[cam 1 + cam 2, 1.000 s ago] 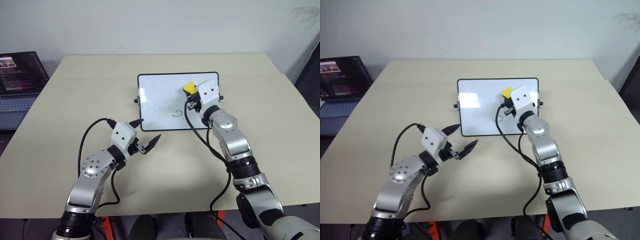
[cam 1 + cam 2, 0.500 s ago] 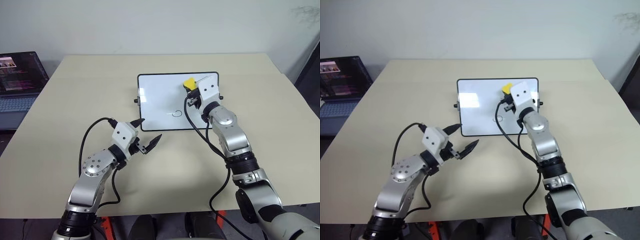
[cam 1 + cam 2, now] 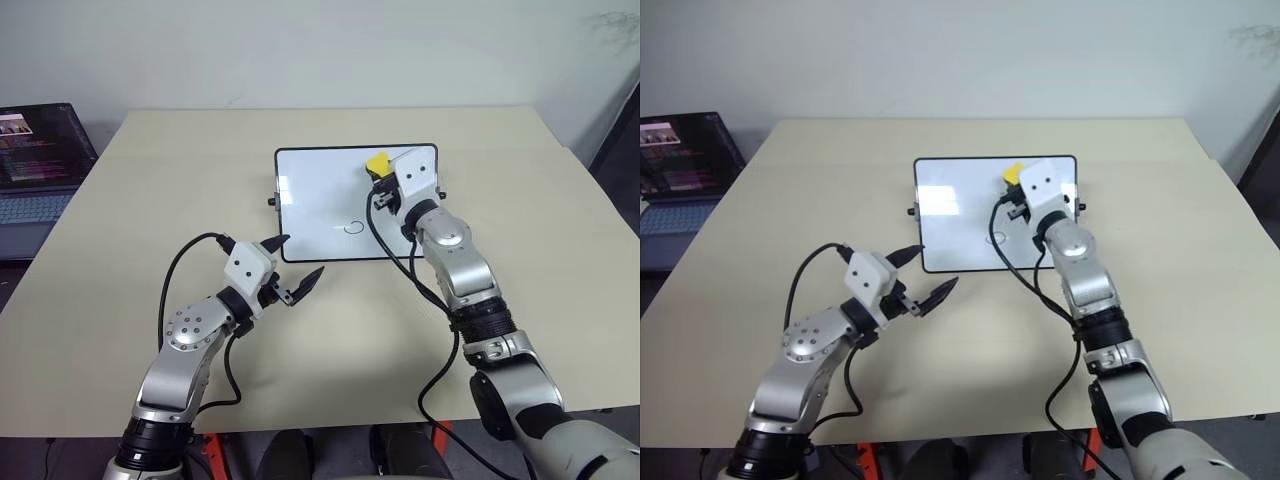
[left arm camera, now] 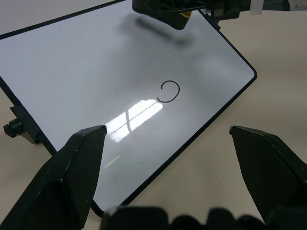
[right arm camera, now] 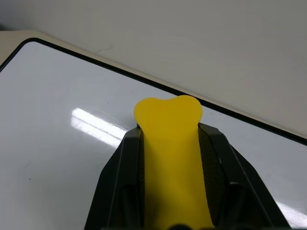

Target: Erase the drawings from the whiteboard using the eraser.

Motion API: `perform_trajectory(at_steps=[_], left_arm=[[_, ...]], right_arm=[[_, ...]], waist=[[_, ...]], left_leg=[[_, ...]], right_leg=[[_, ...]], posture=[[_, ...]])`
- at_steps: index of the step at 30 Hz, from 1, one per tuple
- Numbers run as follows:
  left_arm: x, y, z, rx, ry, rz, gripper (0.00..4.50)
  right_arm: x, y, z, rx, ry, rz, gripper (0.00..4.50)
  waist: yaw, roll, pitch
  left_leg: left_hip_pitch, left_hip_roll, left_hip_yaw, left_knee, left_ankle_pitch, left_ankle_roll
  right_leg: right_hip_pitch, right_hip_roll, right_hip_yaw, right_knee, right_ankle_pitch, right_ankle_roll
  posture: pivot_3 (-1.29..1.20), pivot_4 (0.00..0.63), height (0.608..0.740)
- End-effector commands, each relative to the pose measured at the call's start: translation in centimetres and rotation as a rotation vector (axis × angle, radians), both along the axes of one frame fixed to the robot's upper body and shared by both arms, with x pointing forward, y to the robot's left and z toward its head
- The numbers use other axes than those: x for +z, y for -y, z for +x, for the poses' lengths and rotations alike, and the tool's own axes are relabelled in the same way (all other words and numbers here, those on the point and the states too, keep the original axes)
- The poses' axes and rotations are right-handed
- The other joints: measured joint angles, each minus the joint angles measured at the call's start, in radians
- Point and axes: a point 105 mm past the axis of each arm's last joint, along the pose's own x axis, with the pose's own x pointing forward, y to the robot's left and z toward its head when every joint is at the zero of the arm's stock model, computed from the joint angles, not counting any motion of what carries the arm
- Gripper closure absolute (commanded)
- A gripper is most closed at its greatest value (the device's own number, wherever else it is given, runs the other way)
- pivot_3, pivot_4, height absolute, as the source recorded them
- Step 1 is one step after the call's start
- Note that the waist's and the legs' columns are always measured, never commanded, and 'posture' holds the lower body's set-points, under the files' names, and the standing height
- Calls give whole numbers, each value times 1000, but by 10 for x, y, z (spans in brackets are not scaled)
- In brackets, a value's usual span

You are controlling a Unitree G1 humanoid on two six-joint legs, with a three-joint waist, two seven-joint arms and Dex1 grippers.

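Since a second ago the right hand (image 3: 383, 180) has slid the eraser (image 3: 377, 163) toward the whiteboard's (image 3: 310, 200) far edge, leaving one drawn loop (image 3: 352, 227) nearer the robot than its fingers. The hand is clamped shut around the eraser. It looks light, stiff and easily gripped by its sides. The left hand (image 3: 290, 272) hovers open over the worktop (image 3: 150, 200), just short of the board's near edge.

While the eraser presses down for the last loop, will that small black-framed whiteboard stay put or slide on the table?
The glossy white, black-framed whiteboard looks thin and light, propped at a tilt, unheld, on the smooth beige table, so it will probably skid under sideways strokes. Its side knobs may catch a little. The open left gripper near its front edge could brace it.
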Motion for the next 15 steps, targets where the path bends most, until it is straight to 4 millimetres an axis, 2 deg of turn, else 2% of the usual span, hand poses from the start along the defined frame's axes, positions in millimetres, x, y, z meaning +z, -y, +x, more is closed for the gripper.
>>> perform_trajectory(at_steps=[1,10,12,15], left_arm=[[9,1,0,-5,43,-4,0],[13,1,2,-5,52,-3,0],[14,2,1,-10,52,-3,0],[15,2,1,-13,53,-2,0]], right_arm=[[26,-5,0,12,88,26,3262],[21,-8,2,17,83,20,3262],[12,-9,4,15,67,12,3262],[-11,-6,9,-4,10,-9,3262]], waist=[[0,0,0],[0,0,0],[0,0,0],[0,0,0]], left_leg=[[0,0,0,0,0,0],[0,0,0,0,0,0],[0,0,0,0,0,0],[0,0,0,0,0,0]], right_leg=[[0,0,0,0,0,0],[0,0,0,0,0,0],[0,0,0,0,0,0],[0,0,0,0,0,0]], posture=[[0,150,740],[0,150,740],[0,150,740],[0,150,740]])
